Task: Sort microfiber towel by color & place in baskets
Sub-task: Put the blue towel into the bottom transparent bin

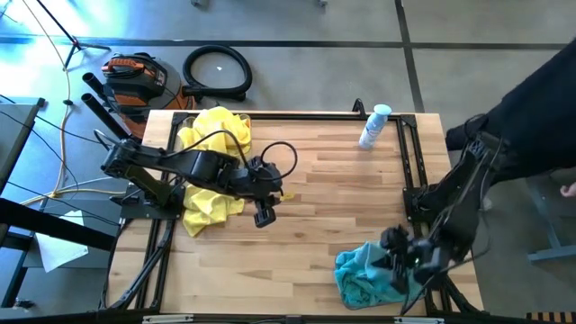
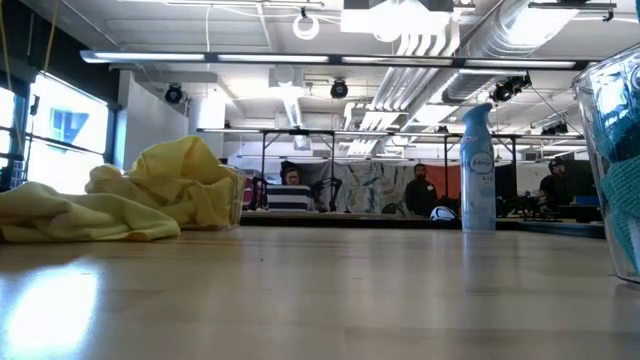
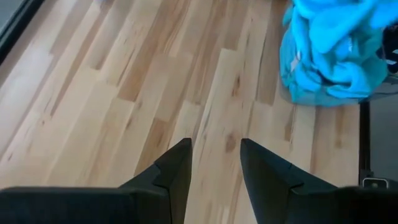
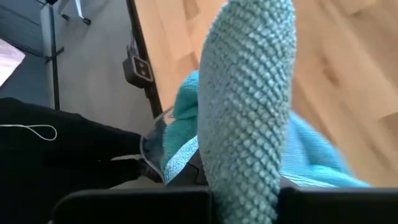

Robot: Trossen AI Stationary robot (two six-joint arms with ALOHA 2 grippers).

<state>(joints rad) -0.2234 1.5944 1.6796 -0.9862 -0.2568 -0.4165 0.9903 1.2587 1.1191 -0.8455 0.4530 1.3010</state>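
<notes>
Over the teal pile [image 1: 364,274], the right arm's fingers [image 1: 400,261] pinch a teal towel [image 4: 245,112].

On my tabletop [image 1: 324,189] one heap of towels [image 1: 211,166] lies at the far left, filling a basket [image 2: 232,200] and spilling toward the near side. I have my left claw [image 1: 264,214] just right of that heap, over bare wood. The other heap of towels [image 1: 364,274] sits at the near right with my right claw [image 1: 396,261] on it. A spray bottle [image 1: 373,126] stands far right.
</notes>
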